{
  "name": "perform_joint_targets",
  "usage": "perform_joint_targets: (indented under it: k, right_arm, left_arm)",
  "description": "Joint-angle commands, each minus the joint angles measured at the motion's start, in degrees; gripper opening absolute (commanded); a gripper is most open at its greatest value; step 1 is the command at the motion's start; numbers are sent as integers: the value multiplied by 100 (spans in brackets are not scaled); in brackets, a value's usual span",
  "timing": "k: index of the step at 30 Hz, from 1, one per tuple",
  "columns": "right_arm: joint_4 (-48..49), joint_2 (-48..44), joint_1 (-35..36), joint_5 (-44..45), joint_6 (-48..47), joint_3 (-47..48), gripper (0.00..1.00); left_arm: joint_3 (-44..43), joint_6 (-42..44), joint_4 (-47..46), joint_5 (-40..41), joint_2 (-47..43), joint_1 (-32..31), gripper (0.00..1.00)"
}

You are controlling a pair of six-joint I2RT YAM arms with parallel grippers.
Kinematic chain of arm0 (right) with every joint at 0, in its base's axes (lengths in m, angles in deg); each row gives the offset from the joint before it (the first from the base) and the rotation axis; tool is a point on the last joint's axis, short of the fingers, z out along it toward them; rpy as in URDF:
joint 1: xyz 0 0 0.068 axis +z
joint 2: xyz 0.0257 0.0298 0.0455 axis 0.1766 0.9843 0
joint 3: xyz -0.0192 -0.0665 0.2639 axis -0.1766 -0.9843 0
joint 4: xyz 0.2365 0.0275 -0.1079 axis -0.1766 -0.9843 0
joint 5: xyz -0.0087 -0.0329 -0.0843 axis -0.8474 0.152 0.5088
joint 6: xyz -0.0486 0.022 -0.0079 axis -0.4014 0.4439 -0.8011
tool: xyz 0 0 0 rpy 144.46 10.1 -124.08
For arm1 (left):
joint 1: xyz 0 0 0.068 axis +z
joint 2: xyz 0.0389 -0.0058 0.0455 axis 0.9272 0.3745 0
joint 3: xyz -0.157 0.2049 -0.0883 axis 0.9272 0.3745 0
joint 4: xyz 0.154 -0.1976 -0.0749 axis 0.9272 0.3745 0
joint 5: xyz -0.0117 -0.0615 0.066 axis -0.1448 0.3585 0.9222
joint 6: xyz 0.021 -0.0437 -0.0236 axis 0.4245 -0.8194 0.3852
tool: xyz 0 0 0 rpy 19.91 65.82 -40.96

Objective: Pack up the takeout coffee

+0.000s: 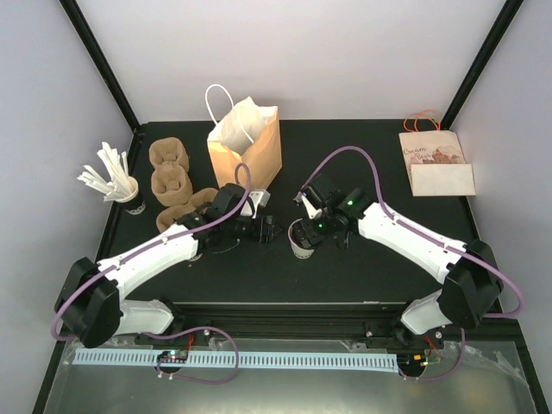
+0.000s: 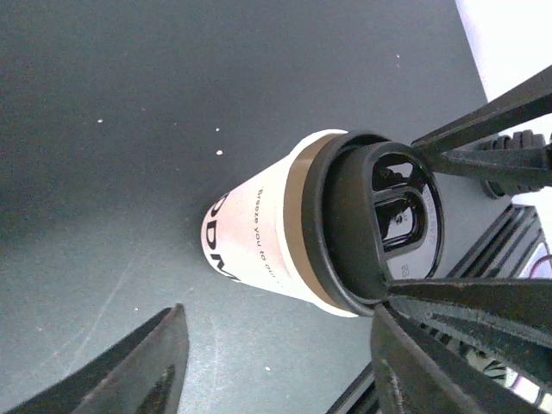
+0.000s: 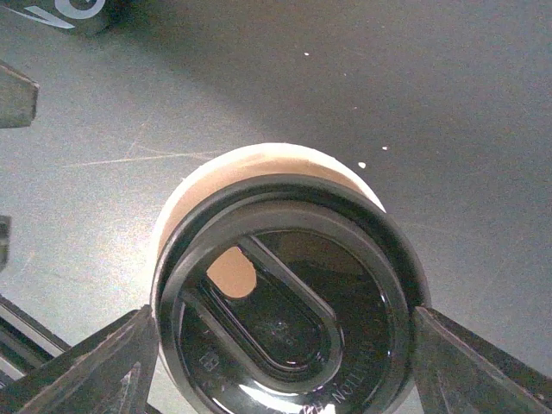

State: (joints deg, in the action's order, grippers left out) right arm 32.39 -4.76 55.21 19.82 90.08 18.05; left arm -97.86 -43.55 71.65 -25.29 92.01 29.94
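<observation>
A white paper coffee cup [image 1: 300, 246] with a black lid [image 1: 304, 231] stands on the black table just right of centre. My right gripper [image 1: 305, 229] is over it, its fingers pressed on both sides of the lid [image 3: 285, 302], as the right wrist view [image 3: 283, 338] shows. My left gripper [image 1: 267, 228] is open and empty just left of the cup. In the left wrist view [image 2: 276, 345] the cup [image 2: 259, 241] lies ahead between its spread fingers. A brown paper bag [image 1: 246, 147] with white handles stands upright behind.
Brown pulp cup carriers [image 1: 170, 177] lie stacked at the left. A cup of white stirrers [image 1: 129, 197] stands at the far left. A flat printed paper bag [image 1: 435, 164] lies at the back right. Black frame posts stand at the back corners.
</observation>
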Motion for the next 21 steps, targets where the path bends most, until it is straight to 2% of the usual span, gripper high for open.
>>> perform_joint_targets:
  k: [1, 4, 10, 14, 21]
  right_arm:
    - [-19, 57, 91, 108, -114, 169, 81]
    - [-29, 65, 109, 134, -116, 170, 82]
    - [-87, 71, 158, 198, -119, 189, 83]
    - [-184, 161, 201, 276, -134, 260, 88]
    - [-230, 183, 228, 369, -123, 265, 84]
  left_arm:
    - [80, -207, -457, -435, 57, 81, 55]
    - [122, -237, -522, -498, 238, 110, 50]
    - [137, -206, -547, -597, 348, 114, 50]
    - [147, -203, -578, -690, 421, 113, 50]
    - [159, -173, -565, -675, 409, 115, 50]
